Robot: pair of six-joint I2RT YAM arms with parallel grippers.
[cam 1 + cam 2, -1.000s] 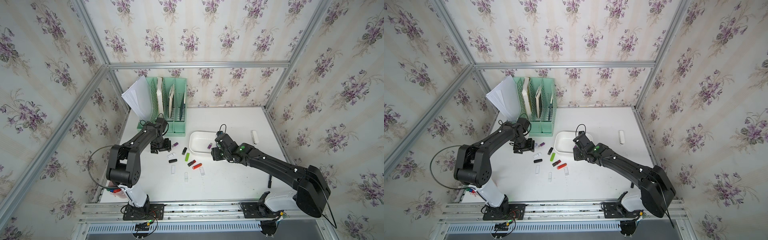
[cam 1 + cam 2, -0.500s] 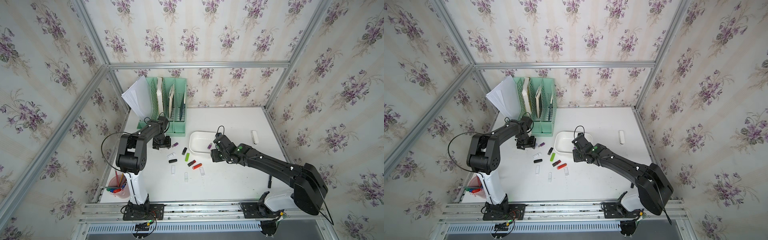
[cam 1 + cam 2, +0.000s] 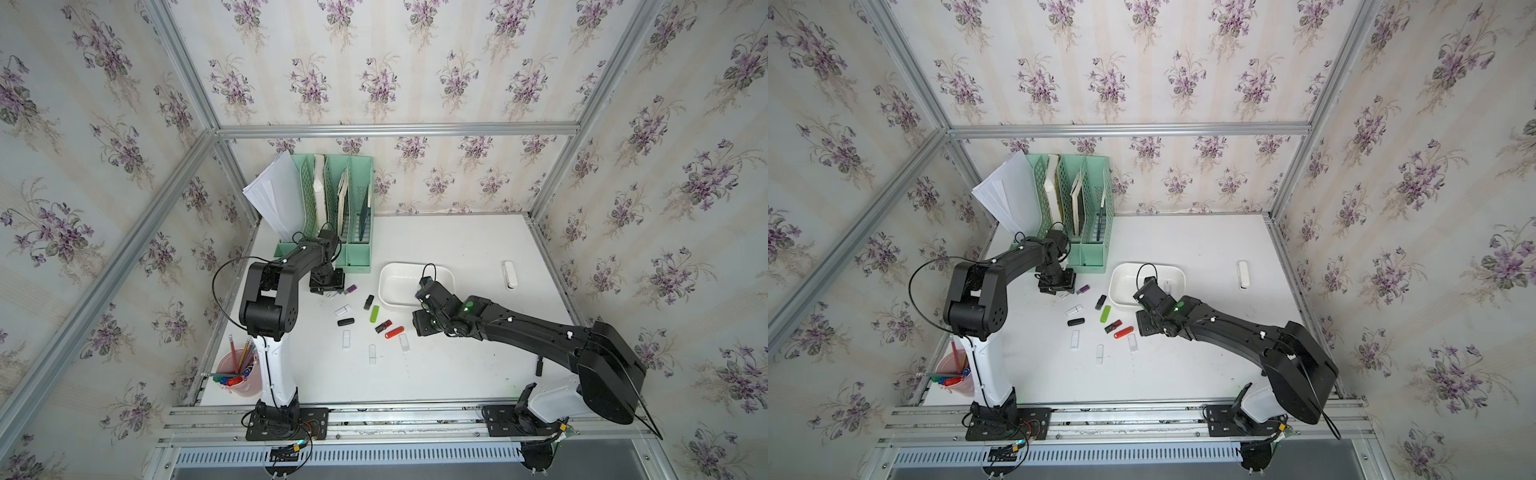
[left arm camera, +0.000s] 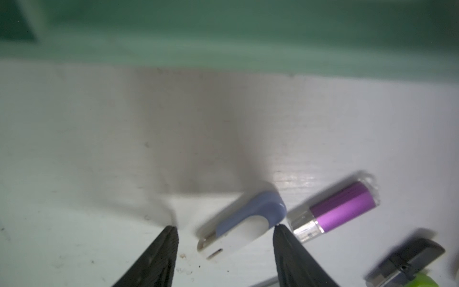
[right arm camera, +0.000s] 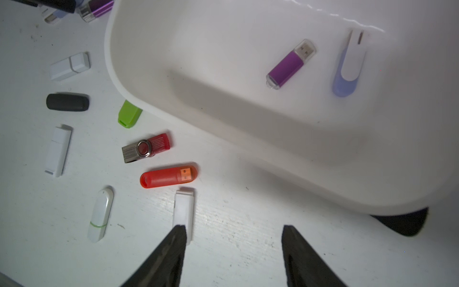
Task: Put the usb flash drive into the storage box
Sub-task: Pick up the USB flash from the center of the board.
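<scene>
in both top views the storage box (image 3: 388, 291) sits right of centre on the white table (image 3: 457, 374). loose flash drives are strewn to its left and lower left, among them a lime green drive (image 3: 375, 313) and an orange-red drive (image 3: 394, 332). the left gripper (image 3: 328, 289) is low over the table left of centre, just below the mint-green file organizer (image 3: 358, 257). the right gripper (image 3: 419, 329) hangs just below the box's lower edge. a pink pen cup (image 3: 251, 386) stands at lower left.

left wrist view: the left gripper's jaws stand apart around a white-and-blue flash drive (image 4: 243, 228), which lies on the table, outside the box. one fingertip (image 4: 282, 238) seems to touch its blue end, though blur leaves that unsure; the other is clear of it. a purple flash drive (image 4: 344, 206) lies just beside it.

right wrist view: the right gripper's jaws are apart with only bare table between them. one fingertip (image 5: 176, 241) overlaps the end of a plain white drive (image 5: 183, 211). inside the box lie a second purple drive (image 5: 289, 65) and a second white-and-blue drive (image 5: 349, 62), near each other but not touching.
</scene>
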